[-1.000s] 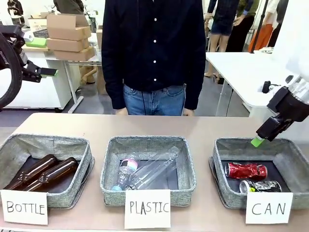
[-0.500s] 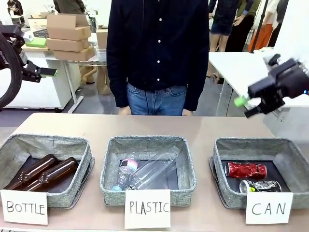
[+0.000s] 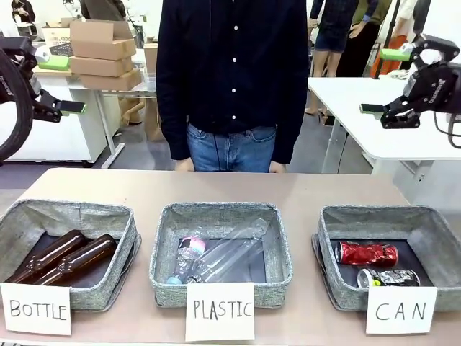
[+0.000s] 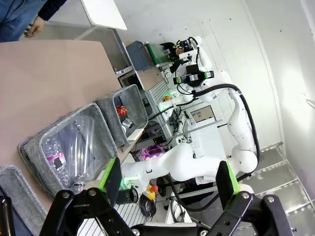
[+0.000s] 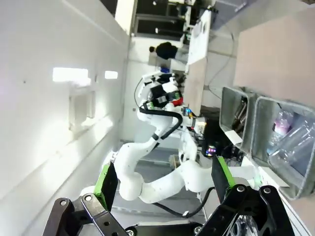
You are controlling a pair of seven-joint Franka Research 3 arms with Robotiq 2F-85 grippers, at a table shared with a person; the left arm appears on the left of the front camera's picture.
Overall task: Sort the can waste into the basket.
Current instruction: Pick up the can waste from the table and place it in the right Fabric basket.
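Observation:
Both pieces of can waste lie in the grey basket (image 3: 374, 214) behind the "CAN" card (image 3: 401, 310): a dented red can (image 3: 366, 254) and, in front of it, a dark can (image 3: 390, 277) with silver ends. High above that basket, at the upper right, my right gripper (image 3: 385, 81) stands open and holds nothing. At the upper left, off the table, my left gripper (image 3: 61, 83) is open and empty too. In the left wrist view the open gripper (image 4: 168, 177) points sideways, well away from the basket (image 4: 136, 98), where the red can (image 4: 121, 111) shows. The right wrist view has its gripper (image 5: 163, 176) open on air.
A basket (image 3: 72, 211) marked "BOTTLE" holds two brown glass bottles (image 3: 68, 258). The middle basket (image 3: 220, 209), marked "PLASTIC", holds clear plastic bottles (image 3: 216, 258). A person (image 3: 230, 79) stands at the table's far edge. A white table (image 3: 360, 101) is behind at the right.
My right gripper has risen from just over the CAN basket's back rim to high at the upper right, empty. The left arm and both cans have not moved.

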